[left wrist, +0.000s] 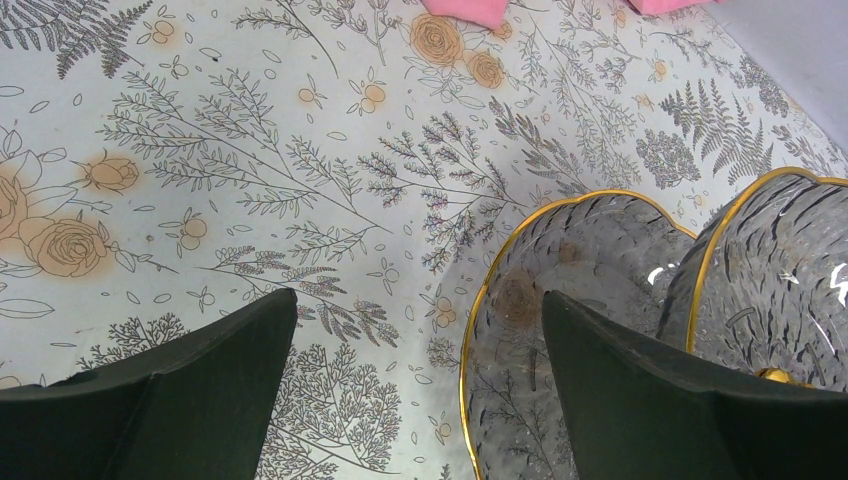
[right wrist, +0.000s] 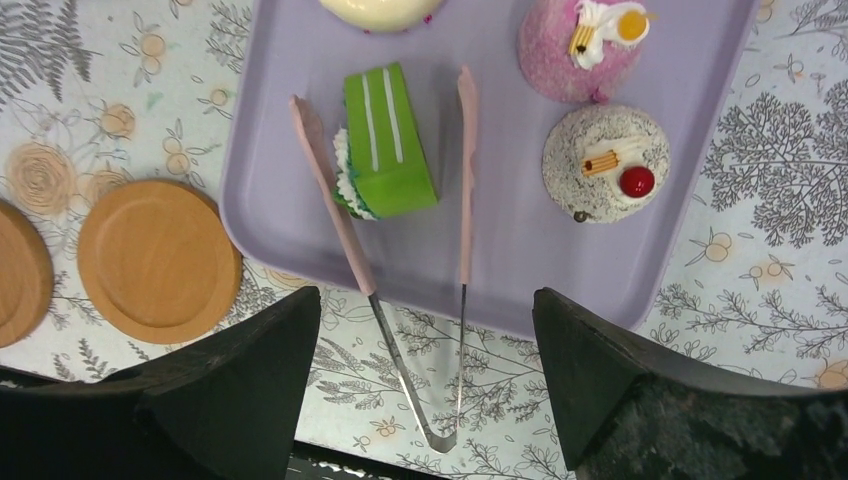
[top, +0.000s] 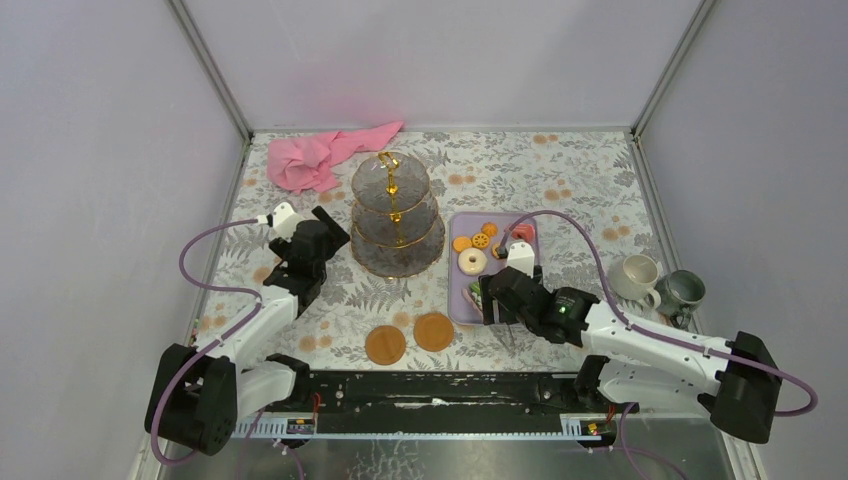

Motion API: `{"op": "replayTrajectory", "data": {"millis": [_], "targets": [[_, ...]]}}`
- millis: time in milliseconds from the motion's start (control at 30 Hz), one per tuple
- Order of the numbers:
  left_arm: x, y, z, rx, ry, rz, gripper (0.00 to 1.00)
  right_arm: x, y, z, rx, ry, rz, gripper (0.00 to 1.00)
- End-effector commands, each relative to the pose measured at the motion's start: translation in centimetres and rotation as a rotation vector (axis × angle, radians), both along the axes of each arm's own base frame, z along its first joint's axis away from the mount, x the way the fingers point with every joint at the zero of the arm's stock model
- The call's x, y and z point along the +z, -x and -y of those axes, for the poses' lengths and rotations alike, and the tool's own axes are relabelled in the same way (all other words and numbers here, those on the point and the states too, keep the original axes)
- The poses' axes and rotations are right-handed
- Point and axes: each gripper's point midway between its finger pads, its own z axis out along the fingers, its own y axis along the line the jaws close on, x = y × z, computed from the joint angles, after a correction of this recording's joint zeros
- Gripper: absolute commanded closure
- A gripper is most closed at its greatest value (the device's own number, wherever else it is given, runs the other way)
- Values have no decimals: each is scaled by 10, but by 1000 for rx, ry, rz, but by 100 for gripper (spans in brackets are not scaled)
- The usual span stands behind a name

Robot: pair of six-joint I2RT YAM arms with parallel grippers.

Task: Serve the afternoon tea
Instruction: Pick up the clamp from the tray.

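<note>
left gripper (left wrist: pixel 420 312) – jaws wide, empty | right gripper (right wrist: pixel 427 305) – jaws wide, empty, facing down

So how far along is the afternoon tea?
Done: nothing yet, the three-tier stand looks empty. In hand: nothing held; both grippers are open, the right gripper over the pink tongs lying astride the green cake on the lilac tray, the left gripper beside the stand. Left: all pastries, plus the cream mug and grey-green mug at the right.
</note>
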Motion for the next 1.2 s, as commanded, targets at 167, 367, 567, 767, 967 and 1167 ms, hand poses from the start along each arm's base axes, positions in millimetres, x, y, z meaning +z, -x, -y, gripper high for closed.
{"op": "replayTrajectory", "data": {"millis": [167, 367, 567, 767, 967, 1167], "targets": [[3, -3, -2, 19, -1, 28, 0, -24, 11, 2, 4, 22, -59, 14], [1, -2, -2, 17, -2, 23, 0, -30, 15, -2, 23, 14, -81, 14], [-1, -2, -2, 18, -2, 21, 0, -40, 21, -7, 36, 4, -118, 14], [1, -2, -3, 23, -6, 24, 0, -44, 21, -4, 20, 28, -125, 14], [0, -1, -3, 23, -6, 23, 0, -52, 23, -3, 15, 45, -147, 14], [0, -1, -3, 23, -8, 22, 0, -56, 23, -1, 0, 48, -147, 14]]}}
